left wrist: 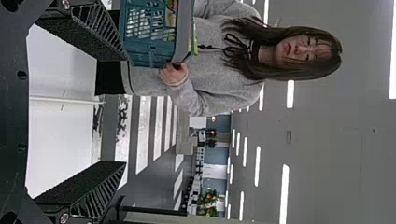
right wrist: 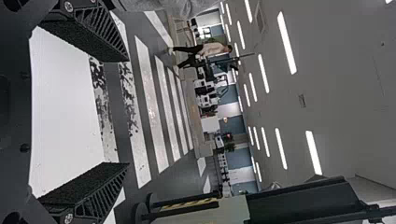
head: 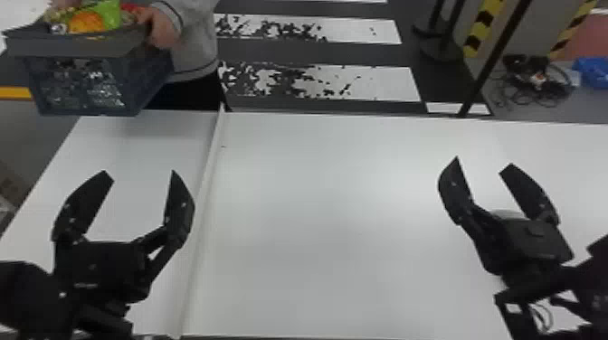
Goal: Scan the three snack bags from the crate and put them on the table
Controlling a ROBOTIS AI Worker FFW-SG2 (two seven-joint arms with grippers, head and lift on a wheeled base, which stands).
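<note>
The crate (head: 79,86), snack bags (head: 88,21) inside, is held by a person's hand (head: 163,29) at the far left edge of the bench (head: 316,226), presumably for setting down. The left gripper (head: 140,171) and right gripper (head: 484,160) are held wide and empty above the bench, presumably in readiness.

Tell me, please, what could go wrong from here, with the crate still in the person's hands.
The crate is held up beyond the table's far left part; lowering it there might bump the open left gripper. A reach for the snack bags now could pinch the hand at its rim. The bags sit high in it, so a tilt might spill some.
</note>
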